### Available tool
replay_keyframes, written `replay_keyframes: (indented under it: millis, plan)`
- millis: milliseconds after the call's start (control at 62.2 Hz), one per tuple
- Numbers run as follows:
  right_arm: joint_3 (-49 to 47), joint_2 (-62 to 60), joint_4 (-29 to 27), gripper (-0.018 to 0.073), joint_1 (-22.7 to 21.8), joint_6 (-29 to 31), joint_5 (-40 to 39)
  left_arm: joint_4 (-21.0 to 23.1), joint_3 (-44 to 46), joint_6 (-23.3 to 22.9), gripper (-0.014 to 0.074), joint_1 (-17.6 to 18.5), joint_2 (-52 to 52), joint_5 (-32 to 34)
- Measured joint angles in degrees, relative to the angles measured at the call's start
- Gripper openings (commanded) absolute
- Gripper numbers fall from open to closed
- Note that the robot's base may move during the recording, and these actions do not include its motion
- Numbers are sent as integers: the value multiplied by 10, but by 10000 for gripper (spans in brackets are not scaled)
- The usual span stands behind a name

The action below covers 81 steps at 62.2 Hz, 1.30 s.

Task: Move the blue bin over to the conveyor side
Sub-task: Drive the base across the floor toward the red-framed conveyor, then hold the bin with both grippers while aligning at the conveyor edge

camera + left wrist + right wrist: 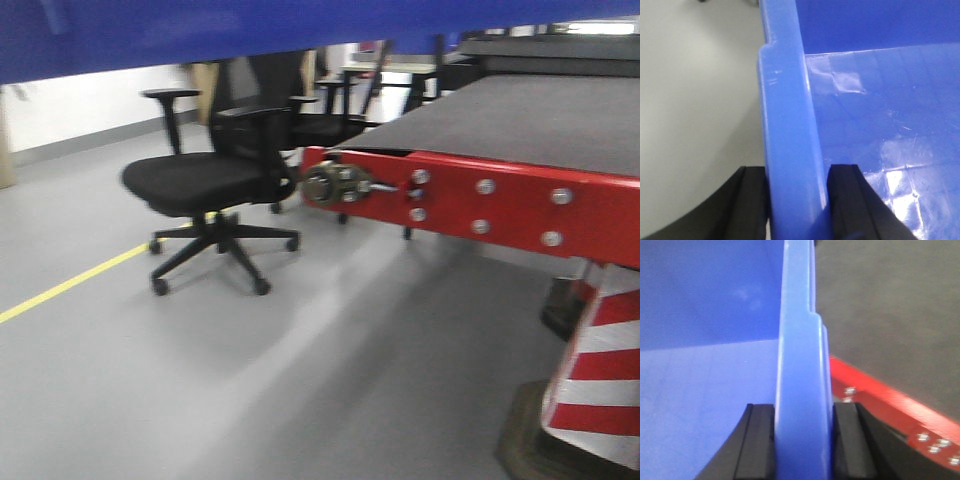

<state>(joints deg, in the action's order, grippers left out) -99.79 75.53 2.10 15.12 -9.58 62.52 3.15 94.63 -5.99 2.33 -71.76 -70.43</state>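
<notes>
The blue bin [200, 30] hangs across the top of the front view, held up off the floor. In the left wrist view my left gripper [797, 200] is shut on the bin's left rim [787, 130], one black finger on each side. My right gripper [802, 440] is shut on the bin's right rim [800, 365] the same way. The conveyor [520, 120], a dark-grey belt on a red bolted frame [480, 200], lies ahead to the right. Below the right rim, the right wrist view shows the belt [890, 300] and red frame [880, 397].
A black office chair [215, 185] stands on the grey floor ahead to the left, more chairs behind it. A yellow floor line [70, 285] runs at the left. A red-and-white striped post [600, 370] stands under the conveyor's near corner.
</notes>
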Motion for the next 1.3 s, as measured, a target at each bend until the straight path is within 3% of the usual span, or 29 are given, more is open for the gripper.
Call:
replay_keyframes:
  millis: [1302]
  plan:
    - [2, 0, 0, -81, 0, 0, 0, 0, 0, 0, -17, 0, 0, 0]
